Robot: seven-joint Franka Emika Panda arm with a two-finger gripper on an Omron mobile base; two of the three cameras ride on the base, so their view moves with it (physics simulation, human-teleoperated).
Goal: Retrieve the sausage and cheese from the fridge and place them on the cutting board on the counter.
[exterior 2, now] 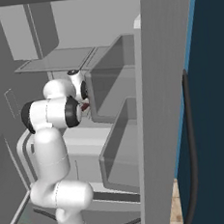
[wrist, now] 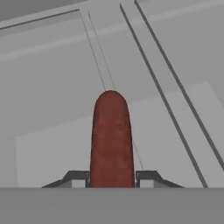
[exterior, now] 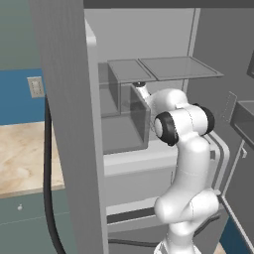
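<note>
Inside, the fridge (exterior: 149, 39) stands open, and the white arm (exterior: 191, 163) reaches deep into it, under the glass shelves (exterior: 163, 67) and beside the clear bins (exterior 2: 113, 77). At its end the gripper (wrist: 111, 179) is clenched on the sausage (wrist: 110, 140). Its long axis runs straight away from the jaws, between both fingertips (wrist: 78, 178). Which bin holds the cheese, I cannot tell.

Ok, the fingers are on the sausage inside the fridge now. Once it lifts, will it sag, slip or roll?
The sausage runs straight out from between the fingers, so it likely stays fairly stiff. Its skin looks smooth and rounded, so it may slide or twist in the gripper. Set on a flat surface, a round link like this could well roll.
</note>
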